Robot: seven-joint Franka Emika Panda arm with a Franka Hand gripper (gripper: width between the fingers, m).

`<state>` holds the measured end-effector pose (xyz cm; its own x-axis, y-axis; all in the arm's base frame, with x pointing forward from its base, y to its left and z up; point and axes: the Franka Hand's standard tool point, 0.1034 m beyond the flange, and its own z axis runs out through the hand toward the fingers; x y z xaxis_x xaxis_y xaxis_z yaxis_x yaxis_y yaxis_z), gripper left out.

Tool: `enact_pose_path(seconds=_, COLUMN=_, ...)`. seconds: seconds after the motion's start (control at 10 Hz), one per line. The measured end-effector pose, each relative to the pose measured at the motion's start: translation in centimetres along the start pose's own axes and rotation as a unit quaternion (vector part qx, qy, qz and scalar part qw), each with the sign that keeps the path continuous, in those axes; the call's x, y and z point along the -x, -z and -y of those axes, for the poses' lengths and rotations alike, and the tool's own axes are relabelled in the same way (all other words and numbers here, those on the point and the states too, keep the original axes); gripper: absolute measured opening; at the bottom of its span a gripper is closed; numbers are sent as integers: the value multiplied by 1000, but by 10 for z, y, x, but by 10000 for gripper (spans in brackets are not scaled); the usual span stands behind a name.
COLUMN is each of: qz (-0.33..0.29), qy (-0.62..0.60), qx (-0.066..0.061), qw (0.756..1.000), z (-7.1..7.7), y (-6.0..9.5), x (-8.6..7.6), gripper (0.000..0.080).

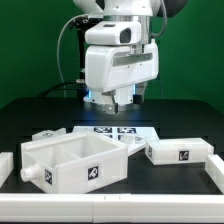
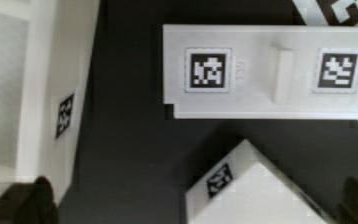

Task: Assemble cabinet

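The cabinet box [image 1: 70,160] is a white open box with a black-and-white tag on its front, at the front of the exterior view's left. A white panel [image 1: 180,150] with a tag lies at the exterior view's right, and a smaller white part [image 1: 45,135] lies behind the box. My gripper [image 1: 118,98] hangs above the table's back middle, open and empty. In the wrist view a white panel [image 2: 265,75] with two tags lies ahead. A tagged corner of a separate white block sits between my dark fingertips [image 2: 25,205]. My gripper [image 2: 194,212] holds nothing.
The marker board [image 1: 115,130] lies flat on the black table under the gripper. White rails border the table at the exterior view's left [image 1: 5,165], right [image 1: 215,170] and front [image 1: 110,205]. Another white tagged part [image 2: 16,90] shows at the wrist view's edge.
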<state>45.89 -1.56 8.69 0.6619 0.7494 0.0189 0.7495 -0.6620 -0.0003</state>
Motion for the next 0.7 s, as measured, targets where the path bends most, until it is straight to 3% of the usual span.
enact_pose_path(seconds=0.1, qz=7, qy=-62, qx=-17, qw=998, z=-13, y=-9, x=1, gripper=796)
enact_pose_path(seconds=0.2, qz=9, qy=-68, qx=-17, qw=998, z=-27, y=-17, x=-1, gripper=796)
enact_pose_path(seconds=0.4, qz=22, qy=-57, qx=-37, qw=997, z=-24, y=-19, x=6, gripper=796)
enact_pose_path(seconds=0.7, qz=22, qy=-62, qx=-38, qw=997, z=-26, y=-23, x=5, gripper=796)
